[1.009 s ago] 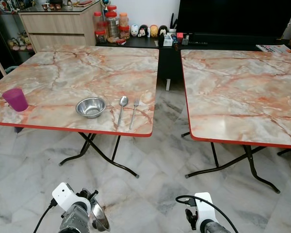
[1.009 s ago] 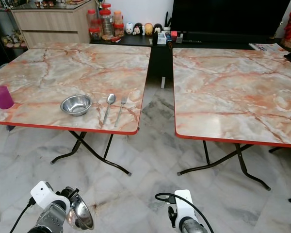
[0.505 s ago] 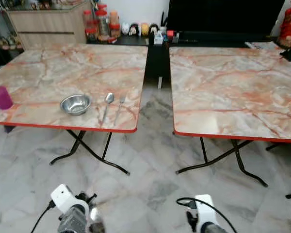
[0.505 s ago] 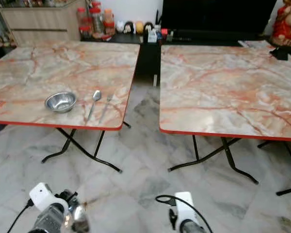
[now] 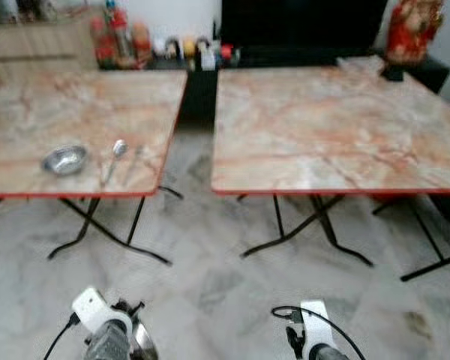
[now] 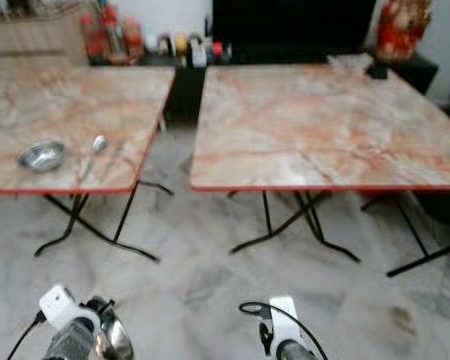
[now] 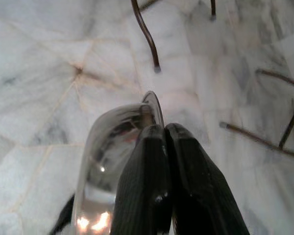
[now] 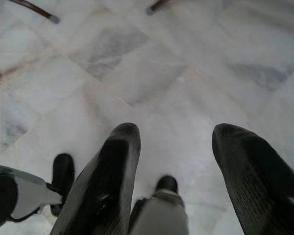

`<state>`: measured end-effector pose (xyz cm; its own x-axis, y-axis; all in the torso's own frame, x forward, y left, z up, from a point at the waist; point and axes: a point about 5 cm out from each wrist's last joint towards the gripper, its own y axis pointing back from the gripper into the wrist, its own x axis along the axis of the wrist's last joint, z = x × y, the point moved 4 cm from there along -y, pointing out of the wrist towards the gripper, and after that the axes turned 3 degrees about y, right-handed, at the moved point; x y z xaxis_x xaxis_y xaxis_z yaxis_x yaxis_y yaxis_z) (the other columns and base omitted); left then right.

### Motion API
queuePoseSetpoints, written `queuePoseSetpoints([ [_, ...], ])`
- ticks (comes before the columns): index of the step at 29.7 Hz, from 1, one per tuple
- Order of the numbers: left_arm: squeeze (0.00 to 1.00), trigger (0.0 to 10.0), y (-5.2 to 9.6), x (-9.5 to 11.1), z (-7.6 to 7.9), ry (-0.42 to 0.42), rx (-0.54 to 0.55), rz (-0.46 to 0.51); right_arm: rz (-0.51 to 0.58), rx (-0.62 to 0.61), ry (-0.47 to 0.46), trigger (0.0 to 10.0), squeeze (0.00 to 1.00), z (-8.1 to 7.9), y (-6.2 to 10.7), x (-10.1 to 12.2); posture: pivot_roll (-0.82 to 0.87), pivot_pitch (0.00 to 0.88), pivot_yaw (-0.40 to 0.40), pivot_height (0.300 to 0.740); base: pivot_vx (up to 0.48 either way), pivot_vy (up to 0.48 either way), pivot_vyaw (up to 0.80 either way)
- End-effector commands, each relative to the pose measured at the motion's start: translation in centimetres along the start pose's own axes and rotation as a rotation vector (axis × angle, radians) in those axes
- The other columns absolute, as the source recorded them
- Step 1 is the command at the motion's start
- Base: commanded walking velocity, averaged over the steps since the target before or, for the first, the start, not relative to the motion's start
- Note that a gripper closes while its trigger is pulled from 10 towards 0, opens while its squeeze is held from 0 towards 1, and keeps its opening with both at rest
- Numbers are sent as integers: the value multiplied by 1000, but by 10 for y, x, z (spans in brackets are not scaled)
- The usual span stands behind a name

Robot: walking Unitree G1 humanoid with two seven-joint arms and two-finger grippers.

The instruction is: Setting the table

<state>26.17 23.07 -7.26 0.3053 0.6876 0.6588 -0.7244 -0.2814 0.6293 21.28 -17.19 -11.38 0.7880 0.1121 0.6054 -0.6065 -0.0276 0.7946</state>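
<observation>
A shiny round steel bowl [image 7: 110, 161] is clamped by its rim between the closed black fingers [image 7: 142, 191] of the left gripper [image 7: 164, 134], held low over the white marble floor tiles [image 5: 210, 270]; it is gripped edge-on, probably so it can be carried while walking and set down flat later. The right gripper [image 8: 174, 134] hangs idle over the floor with its two fingers spread apart and nothing between them, likely kept free for a later pick.

On the left orange-veined marble folding table [image 5: 30, 112] one place is already laid near the front edge: a small steel bowl [image 5: 64, 159], then a steel spoon [image 5: 115, 154] and, blurred, what looks like a fork [image 5: 134, 156] just beside it, lined up parallel as a setting. The right orange-veined marble folding table [image 5: 337, 127] bears no setting; a dark object [image 5: 394, 73] sits at its far corner. Both head views are blurred.

Judgement: the carried bowl is probably meant to start a second place on the right table, so the task seems roughly partway, with the approach to the table and placement still pending.
</observation>
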Motion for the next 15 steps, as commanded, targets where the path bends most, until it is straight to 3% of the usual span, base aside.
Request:
queuePoseSetpoints([
  [1,0,10000,-1,1,5,-22,-18,1,18,-13,-9,10000,0,4,-1,7,-5,0,14,732,0,0,0],
  [12,0,10000,1,-6,10,-28,-43,-19,24,-21,2,10000,0,4,-2,10,-14,0,16,732,0,0,0],
  [15,0,10000,0,-8,15,-27,-55,-22,24,-27,2,10000,0,5,-2,11,-11,0,10,732,341,0,523],
])
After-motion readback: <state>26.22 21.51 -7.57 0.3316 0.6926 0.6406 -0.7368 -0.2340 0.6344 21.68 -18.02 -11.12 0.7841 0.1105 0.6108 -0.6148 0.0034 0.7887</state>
